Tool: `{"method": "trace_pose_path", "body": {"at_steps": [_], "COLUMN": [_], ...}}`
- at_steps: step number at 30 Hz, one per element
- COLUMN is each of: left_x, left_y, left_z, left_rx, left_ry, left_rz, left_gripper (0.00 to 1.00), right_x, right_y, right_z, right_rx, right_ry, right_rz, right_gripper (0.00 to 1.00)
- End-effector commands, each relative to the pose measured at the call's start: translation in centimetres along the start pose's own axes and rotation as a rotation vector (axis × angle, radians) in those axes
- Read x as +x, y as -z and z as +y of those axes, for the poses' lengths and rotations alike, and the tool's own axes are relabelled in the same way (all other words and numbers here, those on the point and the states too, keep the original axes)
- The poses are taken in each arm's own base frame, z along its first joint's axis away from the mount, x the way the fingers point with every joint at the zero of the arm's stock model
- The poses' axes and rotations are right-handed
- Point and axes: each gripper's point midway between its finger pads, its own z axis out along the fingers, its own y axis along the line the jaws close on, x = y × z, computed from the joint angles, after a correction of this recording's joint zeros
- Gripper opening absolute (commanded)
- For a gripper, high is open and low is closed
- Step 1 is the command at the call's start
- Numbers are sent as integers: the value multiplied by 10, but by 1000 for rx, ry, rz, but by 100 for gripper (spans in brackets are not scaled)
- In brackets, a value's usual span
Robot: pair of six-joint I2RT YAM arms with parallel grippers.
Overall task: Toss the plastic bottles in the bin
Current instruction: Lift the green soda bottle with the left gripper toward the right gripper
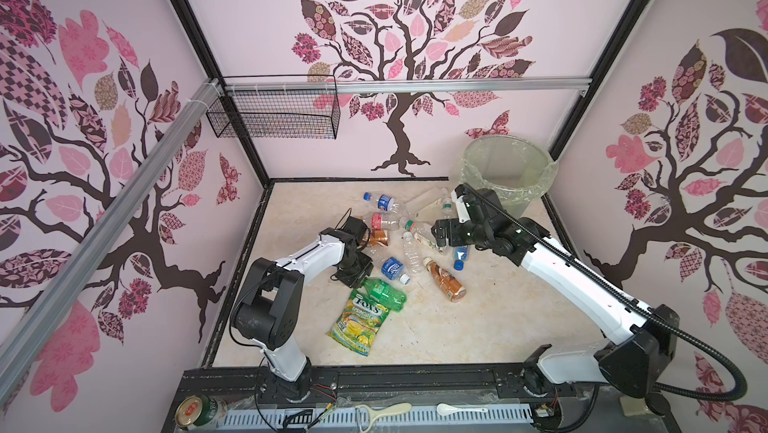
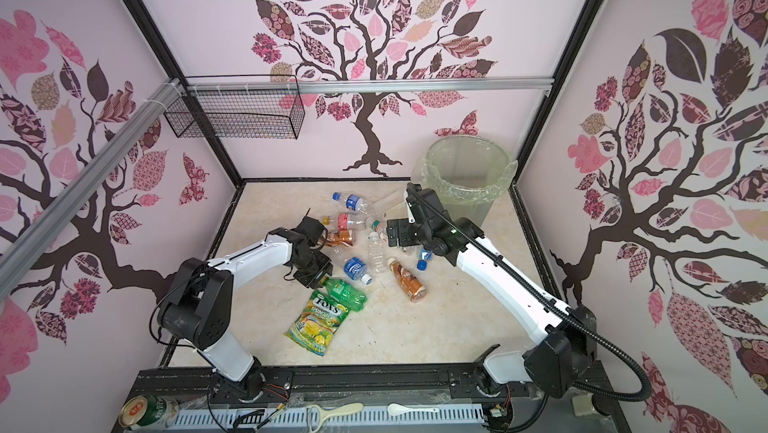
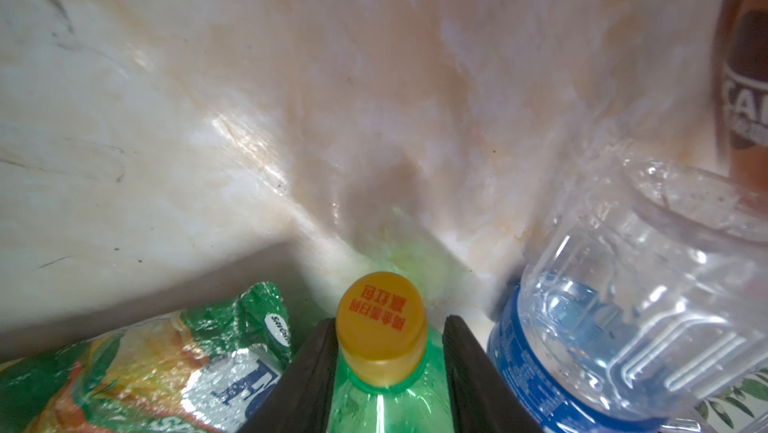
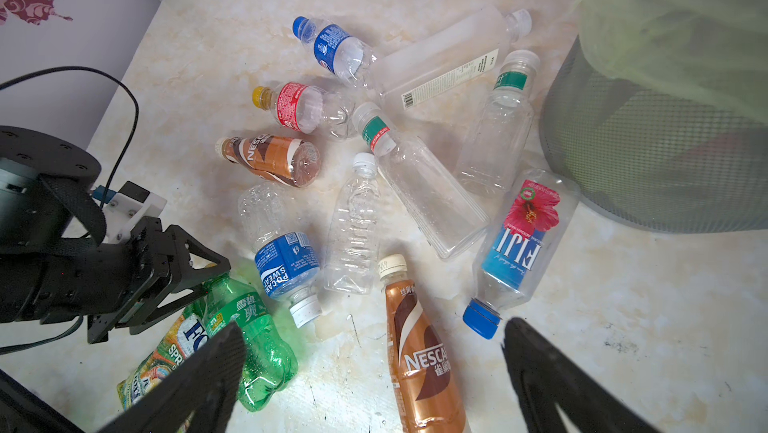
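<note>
Marble-patterned tabletop, boxed in by pink tree-print walls, carries everything, with no bottle lifted yet.

At the left, the left gripper is down at table level with its jaws closing on both sides of the green bottle's neck, at the yellow cap. I read that as a pinch on the neck still to be made, and the bottle is not yet off the surface. It lies flat, its long axis running from the cap, which points back at the left arm, out to the base toward the near right. Its body touches the top end of the Fox's candy bag (not wanted in the bin), and the blue-labelled Pocari bottle lies just beside it.

The other plastic bottles are scattered flat in the middle, pointing every way.

Further right, the right gripper hangs above the pile, jaws spread wide and empty, over the brown Nescafé bottle and the Fiji bottle.

The bin stands upright in the far right corner.

So the step in hand seems to be the grasp. The next move likely calls for a straight lift clear of bag and neighbour, then a long carry across the pile, past the right arm, to the rim.
</note>
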Motion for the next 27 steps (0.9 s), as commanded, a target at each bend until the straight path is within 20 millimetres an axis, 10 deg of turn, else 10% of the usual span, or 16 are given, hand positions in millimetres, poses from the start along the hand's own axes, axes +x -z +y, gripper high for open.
{"method": "trace_pose_path", "body": {"at_steps": [1,15,27], "left_x": [-4,-6,-7], "left_y": [-2,2,88], "left_z": [-4,-7,-45], "left_rx": [-11,-8,109], "left_ry": [-30,-41,-221], "left_rz": [-14,-25,-111], "left_gripper": [46,27,21], "right_x": [-3,-5,-29], "right_y": [7,8,37], "right_z": [0,0,39], "right_rx": [5,6,-167], "right_ry": [13,19,-11], "right_rz": [-26,-32,-12], "right_gripper": [99,100,100]}}
